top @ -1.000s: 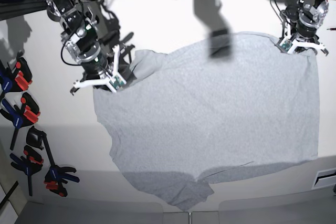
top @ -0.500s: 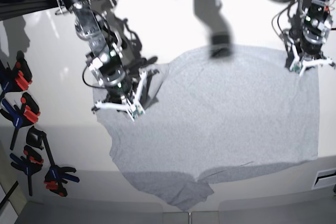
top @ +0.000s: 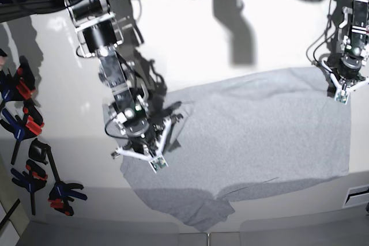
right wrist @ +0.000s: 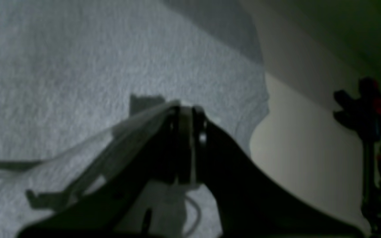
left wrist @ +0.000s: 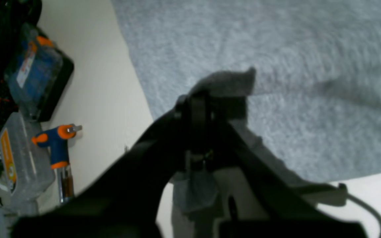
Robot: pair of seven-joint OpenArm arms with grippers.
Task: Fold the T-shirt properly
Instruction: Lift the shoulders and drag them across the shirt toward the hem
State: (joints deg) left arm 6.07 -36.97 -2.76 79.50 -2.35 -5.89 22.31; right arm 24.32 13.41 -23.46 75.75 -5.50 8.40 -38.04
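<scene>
Base view bright, hard arm shadows on desk [top: 230, 33], edges bowed. Wrist views blurred; right wrist dim.

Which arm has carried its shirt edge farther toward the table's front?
The right gripper: it holds the T-shirt near the front hem, while the left gripper sits far back.

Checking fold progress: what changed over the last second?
Both grippers, jaws shut on the shirt, dragged its far edge toward the camera: right gripper travelled far, down over the cloth; left gripper came down less. The far part now lies doubled over. Near hem and the clamps at the side stayed put.
</scene>
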